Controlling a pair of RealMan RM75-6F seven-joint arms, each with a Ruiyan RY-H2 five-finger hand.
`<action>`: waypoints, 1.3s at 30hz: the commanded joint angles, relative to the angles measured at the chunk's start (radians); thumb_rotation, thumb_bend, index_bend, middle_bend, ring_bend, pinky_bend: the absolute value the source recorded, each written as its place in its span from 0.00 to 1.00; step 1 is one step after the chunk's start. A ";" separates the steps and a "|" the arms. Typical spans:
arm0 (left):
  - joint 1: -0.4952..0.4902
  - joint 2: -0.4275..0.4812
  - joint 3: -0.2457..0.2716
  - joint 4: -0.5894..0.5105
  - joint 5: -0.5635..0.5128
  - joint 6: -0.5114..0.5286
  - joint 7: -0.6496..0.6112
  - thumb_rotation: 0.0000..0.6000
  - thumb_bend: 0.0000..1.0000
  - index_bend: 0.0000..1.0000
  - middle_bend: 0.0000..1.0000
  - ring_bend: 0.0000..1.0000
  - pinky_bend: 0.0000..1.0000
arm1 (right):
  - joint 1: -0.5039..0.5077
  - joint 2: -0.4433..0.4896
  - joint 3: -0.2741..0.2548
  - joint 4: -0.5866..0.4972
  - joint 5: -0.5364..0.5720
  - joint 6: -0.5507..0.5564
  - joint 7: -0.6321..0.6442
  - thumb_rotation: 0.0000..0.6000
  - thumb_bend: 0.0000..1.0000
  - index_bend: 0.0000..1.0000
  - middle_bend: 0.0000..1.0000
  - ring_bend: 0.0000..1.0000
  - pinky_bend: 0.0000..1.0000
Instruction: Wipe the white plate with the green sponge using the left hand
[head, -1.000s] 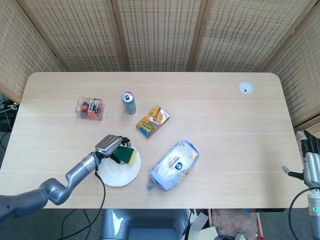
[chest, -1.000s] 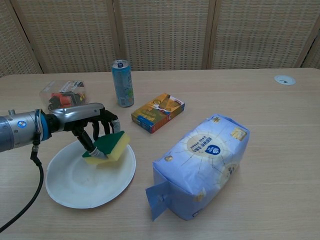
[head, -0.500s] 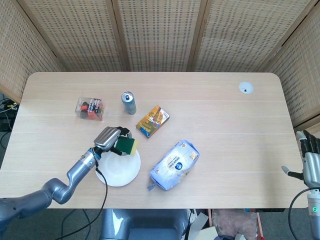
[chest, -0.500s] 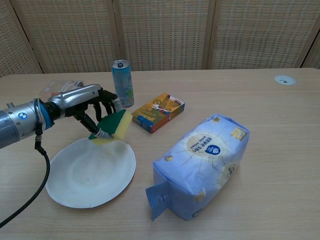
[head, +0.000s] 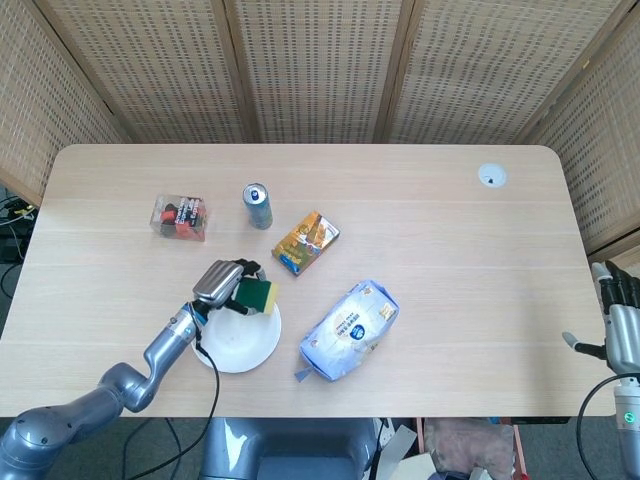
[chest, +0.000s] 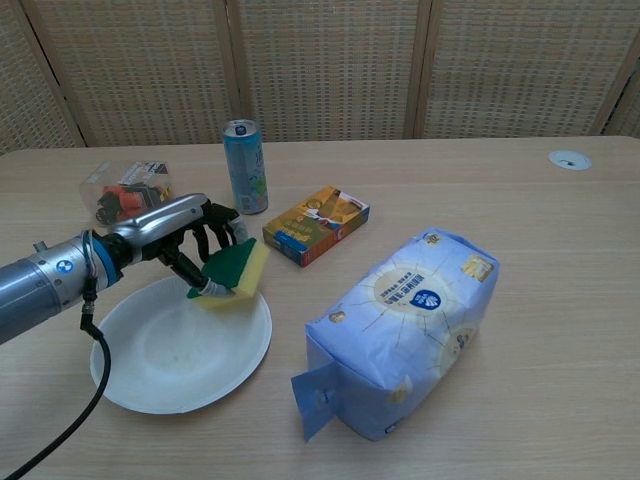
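The white plate (head: 238, 346) (chest: 170, 360) lies near the table's front left. My left hand (head: 220, 283) (chest: 180, 235) grips the green and yellow sponge (head: 256, 295) (chest: 232, 272), holding it tilted at the plate's far right rim; I cannot tell whether it touches the plate. My right hand (head: 622, 322) hangs off the table's right edge, away from everything, fingers pointing up; it shows only in the head view.
A blue and white bag (head: 350, 328) (chest: 400, 325) lies right of the plate. An orange box (head: 305, 242) (chest: 316, 224), a blue can (head: 259, 205) (chest: 245, 166) and a clear tub of dark and red items (head: 181, 217) (chest: 125, 190) stand behind the plate.
My left hand lifted the sponge off the plate's middle to its far right rim, then lowered it slightly toward the rim. The right hand stayed still.
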 joint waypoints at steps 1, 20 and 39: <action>0.006 -0.036 0.003 0.048 0.003 0.012 -0.024 1.00 0.00 0.55 0.43 0.37 0.46 | -0.001 0.001 0.000 0.000 -0.001 0.001 0.002 1.00 0.00 0.00 0.00 0.00 0.00; 0.011 -0.017 -0.025 0.070 0.006 0.112 -0.076 1.00 0.00 0.55 0.43 0.37 0.45 | -0.004 0.006 -0.005 -0.007 -0.015 0.011 0.008 1.00 0.00 0.00 0.00 0.00 0.00; 0.016 -0.094 -0.005 0.178 0.001 0.058 -0.110 1.00 0.00 0.55 0.43 0.37 0.45 | -0.006 0.013 -0.002 -0.019 -0.003 0.005 0.014 1.00 0.00 0.00 0.00 0.00 0.00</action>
